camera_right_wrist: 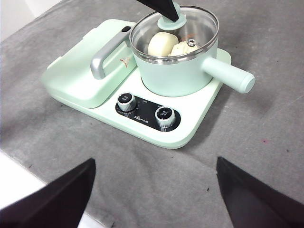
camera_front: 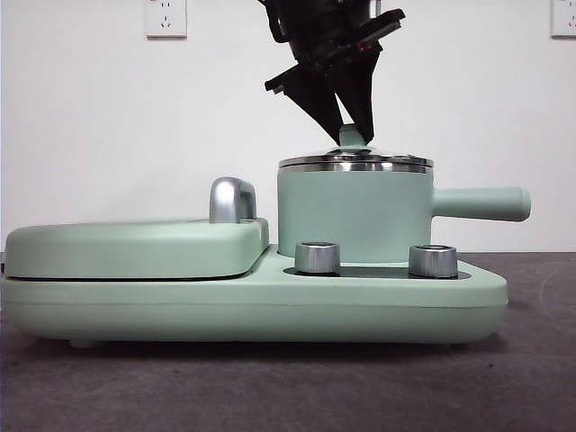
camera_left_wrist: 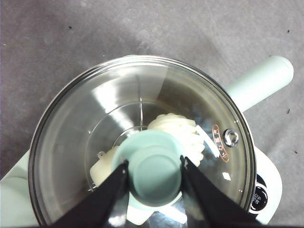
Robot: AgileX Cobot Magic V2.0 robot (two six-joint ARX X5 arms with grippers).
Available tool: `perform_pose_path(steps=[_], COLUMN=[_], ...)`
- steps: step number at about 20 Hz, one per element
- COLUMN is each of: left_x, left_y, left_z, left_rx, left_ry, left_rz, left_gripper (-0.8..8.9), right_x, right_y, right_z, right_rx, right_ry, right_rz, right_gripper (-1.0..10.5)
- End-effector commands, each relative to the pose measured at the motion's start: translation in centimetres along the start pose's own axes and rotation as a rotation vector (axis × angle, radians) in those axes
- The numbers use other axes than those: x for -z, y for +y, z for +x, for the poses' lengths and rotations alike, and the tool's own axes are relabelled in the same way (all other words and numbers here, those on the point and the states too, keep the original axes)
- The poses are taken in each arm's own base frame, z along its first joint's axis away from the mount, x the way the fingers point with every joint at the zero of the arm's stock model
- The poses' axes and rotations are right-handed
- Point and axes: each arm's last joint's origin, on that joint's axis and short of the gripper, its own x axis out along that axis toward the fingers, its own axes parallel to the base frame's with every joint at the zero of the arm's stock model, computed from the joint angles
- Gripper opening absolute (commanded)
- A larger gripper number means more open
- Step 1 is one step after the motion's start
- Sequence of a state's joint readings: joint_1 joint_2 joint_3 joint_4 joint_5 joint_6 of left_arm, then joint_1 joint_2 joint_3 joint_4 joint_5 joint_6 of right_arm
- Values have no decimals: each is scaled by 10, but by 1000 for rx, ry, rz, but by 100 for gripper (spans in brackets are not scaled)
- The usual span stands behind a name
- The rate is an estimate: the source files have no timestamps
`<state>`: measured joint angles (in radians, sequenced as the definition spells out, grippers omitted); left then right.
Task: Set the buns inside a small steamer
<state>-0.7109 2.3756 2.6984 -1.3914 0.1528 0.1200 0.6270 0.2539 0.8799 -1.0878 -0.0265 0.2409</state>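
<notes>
The small steamer [camera_front: 351,211] is a mint-green pot with a long side handle [camera_front: 481,203], standing on the right half of a mint appliance. Its glass lid [camera_left_wrist: 85,118] rests on the steel rim. Both buns lie inside under the lid: the ridged bun [camera_left_wrist: 183,130] and the smooth roll [camera_right_wrist: 161,43] side by side. My left gripper [camera_left_wrist: 153,168] comes down at a tilt from above, its jaws pressed on either side of the lid's green knob [camera_front: 351,137]. My right gripper [camera_right_wrist: 154,164] hangs open and empty above the grey table, back from the appliance's dial side.
The flat griddle cover [camera_front: 135,247] with a chrome handle [camera_front: 232,200] fills the appliance's left half. Two steel dials [camera_front: 317,256] [camera_front: 433,260] stand in front of the pot. The table's edge [camera_right_wrist: 28,178] runs close to the right gripper.
</notes>
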Motion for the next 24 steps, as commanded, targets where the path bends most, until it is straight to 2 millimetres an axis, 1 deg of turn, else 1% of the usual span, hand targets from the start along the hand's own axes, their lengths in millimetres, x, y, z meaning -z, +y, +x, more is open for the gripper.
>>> perform_pose_path(steps=[1, 2, 4, 5, 7, 9, 11, 13, 15, 16, 18, 19, 20, 22, 23, 24], left_x=[1, 0, 0, 1, 4, 6, 9, 15, 27, 38, 63, 76, 94, 130, 150, 164], left_y=[-1, -1, 2, 4, 9, 13, 13, 10, 1, -6, -22, -28, -33, -41, -44, -46], left_z=[17, 17, 13, 9, -3, -25, -55, -94, -132, -152, -183, -193, -204, -215, -217, -217], left_rx=[9, 8, 3, 0, -6, -17, -25, -29, -18, -17, -9, -5, -3, -2, -1, -1], left_ry=[40, 34, 24, 27, 36, 2, -44, -111, -155, -169, -168, -160, -147, -109, -82, -61], left_rz=[16, 0, -42, -58, -105, -167, -206, -231, -241, -233, -197, -189, -188, -195, -201, -205], left_gripper=[196, 315, 516, 540, 540, 539, 536, 536, 533, 531, 531, 531, 531, 531, 531, 531], right_x=[-2, -2, -2, -2, -2, -2, -2, -2, -3, -5, -10, -12, -14, -16, -16, -16], right_y=[1, 1, 1, 1, 1, 1, 1, 1, 1, 2, 3, 3, 4, 6, 6, 7], right_z=[-2, -2, -2, -2, -2, -2, -2, -2, -2, -2, -3, -3, -3, -4, -4, -4], right_rx=[-10, -10, -10, -10, -10, -10, -11, -12, -17, -22, -36, -43, -60, -100, -121, -135], right_ry=[-18, -18, -18, -18, -18, -19, -19, -21, -32, -50, -102, -125, -145, -157, -151, -146], right_rz=[10, 10, 10, 10, 10, 10, 10, 10, 10, 9, 7, 7, 4, -8, -15, -22], right_gripper=[405, 405, 405, 405, 405, 405, 405, 405, 405, 405, 405, 405, 405, 405, 404, 404])
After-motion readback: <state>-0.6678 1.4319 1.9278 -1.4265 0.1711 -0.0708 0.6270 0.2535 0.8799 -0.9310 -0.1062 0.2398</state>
